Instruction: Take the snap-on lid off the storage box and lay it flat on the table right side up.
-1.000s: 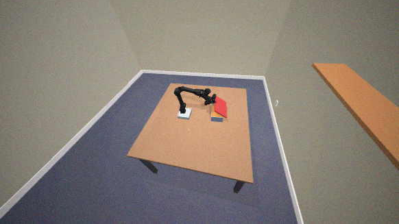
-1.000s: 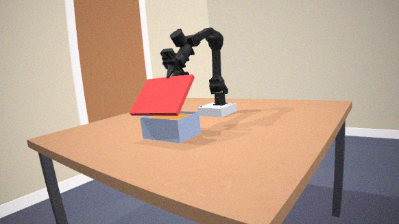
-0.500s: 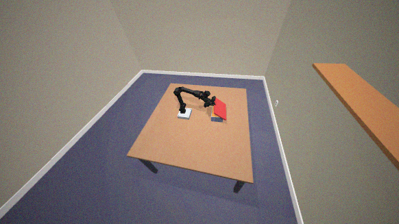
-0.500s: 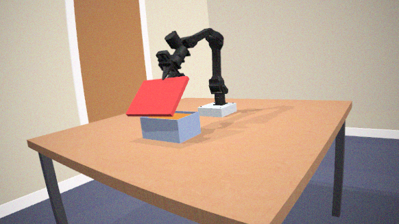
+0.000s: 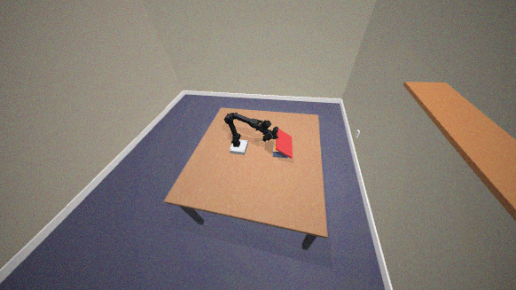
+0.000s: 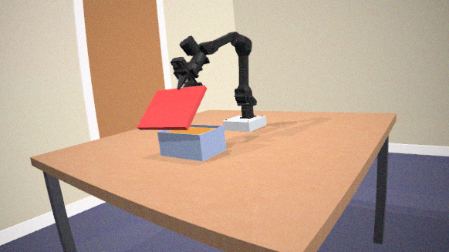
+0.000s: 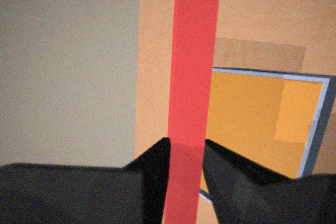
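Observation:
The red lid (image 5: 285, 144) (image 6: 173, 106) (image 7: 191, 75) is off the box and held steeply tilted, its upper edge in the gripper. My gripper (image 6: 184, 87) (image 7: 187, 142) is shut on that edge, one finger on each side. The storage box (image 6: 181, 146) (image 7: 319, 115) stands upright on the table, blue-grey outside with an orange inside, its top open. In the exterior view the lid's lower edge is around the height of the box rim, in front of its far left part; whether they touch I cannot tell.
The wooden table (image 5: 248, 189) (image 6: 270, 179) carries the box and the arm's white base (image 5: 238, 147) (image 6: 239, 125). In the top view the base is left of the box. The table's far edge shows behind the arm. An orange-brown shelf (image 5: 465, 136) is at the right, away from the table.

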Controlling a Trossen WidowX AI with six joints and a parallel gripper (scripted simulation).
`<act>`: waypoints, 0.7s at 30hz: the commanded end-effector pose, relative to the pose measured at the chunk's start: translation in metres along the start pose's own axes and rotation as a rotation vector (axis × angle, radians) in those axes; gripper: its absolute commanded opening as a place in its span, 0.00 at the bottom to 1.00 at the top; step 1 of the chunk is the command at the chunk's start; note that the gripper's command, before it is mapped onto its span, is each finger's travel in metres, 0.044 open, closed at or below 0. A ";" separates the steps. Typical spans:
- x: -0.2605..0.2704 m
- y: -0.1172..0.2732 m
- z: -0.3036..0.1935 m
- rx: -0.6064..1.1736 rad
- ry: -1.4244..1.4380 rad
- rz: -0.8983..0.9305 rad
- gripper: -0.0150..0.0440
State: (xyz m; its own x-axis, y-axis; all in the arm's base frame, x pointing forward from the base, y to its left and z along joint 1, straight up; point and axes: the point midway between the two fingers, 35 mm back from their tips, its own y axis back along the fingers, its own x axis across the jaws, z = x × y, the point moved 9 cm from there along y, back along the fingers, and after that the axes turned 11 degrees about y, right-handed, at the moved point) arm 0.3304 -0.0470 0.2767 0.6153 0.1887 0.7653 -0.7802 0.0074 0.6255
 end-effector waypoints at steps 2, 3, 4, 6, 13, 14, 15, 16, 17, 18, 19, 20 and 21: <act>-0.001 0.003 0.011 0.003 0.007 0.010 0.25; -0.002 0.003 0.012 0.003 0.007 0.010 0.25; -0.002 0.003 0.014 0.002 0.008 0.010 0.25; -0.003 0.003 0.018 0.002 0.008 0.009 0.25; -0.007 0.005 0.032 0.001 0.009 0.009 0.25; -0.007 0.005 0.033 0.001 0.009 0.009 0.25; -0.008 0.005 0.035 0.001 0.009 0.009 0.25; -0.008 0.005 0.037 0.001 0.010 0.009 0.25; -0.009 0.005 0.039 0.001 0.010 0.009 0.25; -0.009 0.006 0.041 0.001 0.010 0.009 0.25; -0.010 0.006 0.043 0.001 0.010 0.009 0.25; -0.010 0.006 0.045 0.000 0.010 0.009 0.25; -0.011 0.006 0.047 0.000 0.010 0.009 0.25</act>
State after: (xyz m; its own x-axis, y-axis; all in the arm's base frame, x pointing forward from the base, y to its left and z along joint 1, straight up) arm 0.3240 -0.0880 0.2765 0.6164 0.1913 0.7639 -0.7794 0.0101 0.6264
